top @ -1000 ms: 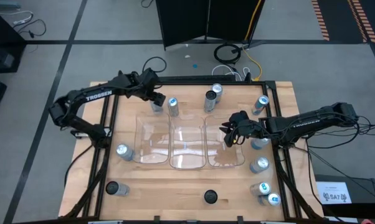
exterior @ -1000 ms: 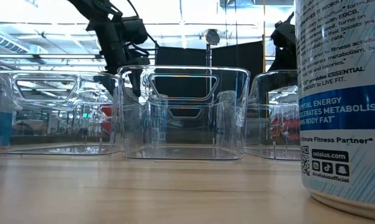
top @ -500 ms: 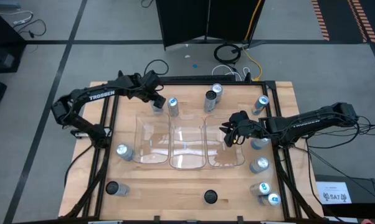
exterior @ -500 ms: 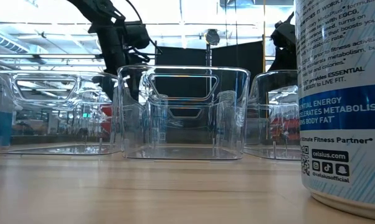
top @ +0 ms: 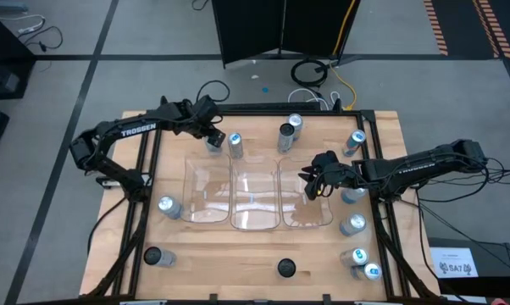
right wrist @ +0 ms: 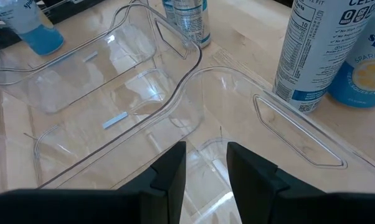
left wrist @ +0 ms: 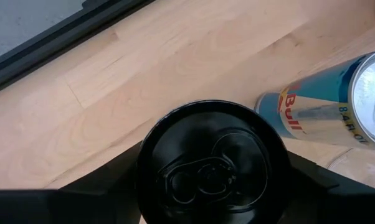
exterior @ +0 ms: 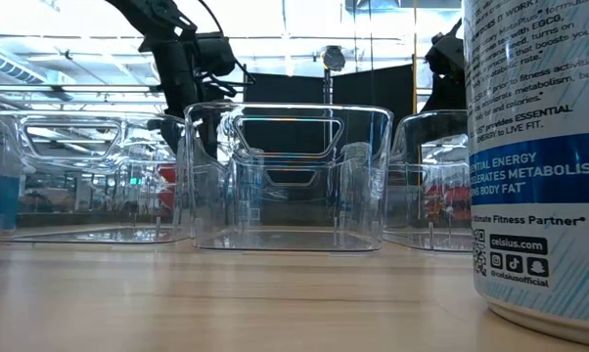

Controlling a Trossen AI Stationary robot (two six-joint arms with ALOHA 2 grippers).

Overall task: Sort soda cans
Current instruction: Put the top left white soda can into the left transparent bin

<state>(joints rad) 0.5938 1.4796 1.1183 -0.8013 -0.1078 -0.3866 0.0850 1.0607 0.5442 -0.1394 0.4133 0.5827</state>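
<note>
A black-topped soda can (left wrist: 212, 163) stands upright on the table behind the left clear tray (top: 206, 191). My left gripper (top: 211, 135) comes down over it, one finger on each side. Just to its right stands a blue-topped can (top: 235, 141). My right gripper (top: 309, 188) hovers over the right tray (right wrist: 262, 124), its fingers nearly together with nothing between them. More soda cans stand around the table's edges. The three trays hold no cans. My left gripper has the black-topped can's round wall just below the rim (left wrist: 144, 174) between its two fingers (left wrist: 109, 183), one on each opposite side. The fingers come steeply from above. The can stands upright with its base on the table.
Cans stand at the far edge (top: 291, 129), along the right edge (top: 353, 224), at the left (top: 168, 205) and near the front (top: 286, 268). A tall white can (exterior: 534, 156) fills the low view's right side. A black frame (top: 145, 169) borders the table.
</note>
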